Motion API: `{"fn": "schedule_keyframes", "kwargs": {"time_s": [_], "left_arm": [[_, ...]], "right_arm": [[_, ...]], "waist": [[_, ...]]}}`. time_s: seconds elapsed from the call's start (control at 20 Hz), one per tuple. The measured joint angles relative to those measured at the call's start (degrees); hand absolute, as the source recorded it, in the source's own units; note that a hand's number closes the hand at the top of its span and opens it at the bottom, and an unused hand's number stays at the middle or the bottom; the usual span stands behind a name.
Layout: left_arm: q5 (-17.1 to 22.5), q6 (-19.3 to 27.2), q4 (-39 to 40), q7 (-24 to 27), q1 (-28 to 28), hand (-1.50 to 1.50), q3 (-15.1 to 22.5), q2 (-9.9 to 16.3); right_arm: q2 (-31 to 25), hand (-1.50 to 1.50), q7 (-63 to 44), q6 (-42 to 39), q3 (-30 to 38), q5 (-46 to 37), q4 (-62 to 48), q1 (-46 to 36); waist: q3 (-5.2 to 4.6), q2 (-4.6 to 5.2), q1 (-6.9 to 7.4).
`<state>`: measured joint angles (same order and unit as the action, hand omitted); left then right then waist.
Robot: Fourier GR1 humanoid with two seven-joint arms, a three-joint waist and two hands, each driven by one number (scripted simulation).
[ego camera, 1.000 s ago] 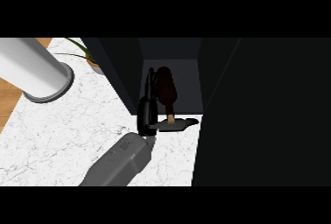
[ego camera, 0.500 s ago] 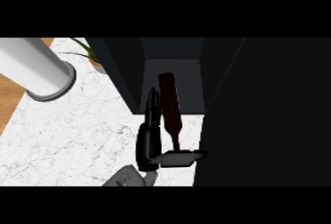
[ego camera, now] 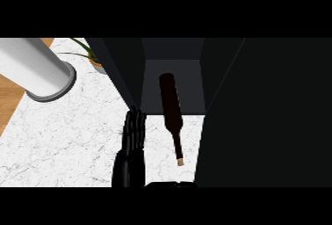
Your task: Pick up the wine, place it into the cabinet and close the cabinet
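Observation:
The dark wine bottle [ego camera: 171, 112] lies on its side, base inside the open dark cabinet [ego camera: 172, 85] and thin neck with pale cork pointing back over the white marble counter [ego camera: 71, 140]. My left hand [ego camera: 133, 143] is just left of the bottle's neck, open with straight fingers pointing toward the cabinet. It holds nothing, and a narrow gap separates it from the bottle. My right hand is out of the picture; a white cylinder with a grey rim stands at the upper left.
The cabinet's open right door [ego camera: 266, 114] is a tall dark panel filling the right side. Its left side wall stands beside my fingertips. A potted plant [ego camera: 94, 59] sits beyond the left side wall. Wooden floor [ego camera: 9, 99] shows past the counter's left edge.
My left hand has let go of the bottle and straightened its fingers, ending to the bottle's left. The bottle now lies with its base in the cabinet.

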<state>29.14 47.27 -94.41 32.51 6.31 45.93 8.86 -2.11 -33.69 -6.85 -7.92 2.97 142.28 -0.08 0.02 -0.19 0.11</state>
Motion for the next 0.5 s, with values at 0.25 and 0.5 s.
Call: {"fn": "schedule_keyframes", "kwargs": {"time_s": [0.25, 0.5], "left_arm": [[-1.3, -2.3, -7.9, -0.2, -5.8, -1.50, 1.6, 5.5], [-0.8, -6.5, -14.0, -1.2, -9.6, -1.50, 0.9, 11.4]], "right_arm": [[-0.1, 1.50, -2.2, -1.0, -0.2, 1.1, -0.2, -0.7], [-0.9, 1.50, -3.6, -3.2, -0.9, 2.4, -0.8, -0.8]], "waist": [[0.00, 0.02, 0.07], [0.01, 0.05, 0.09]]}}
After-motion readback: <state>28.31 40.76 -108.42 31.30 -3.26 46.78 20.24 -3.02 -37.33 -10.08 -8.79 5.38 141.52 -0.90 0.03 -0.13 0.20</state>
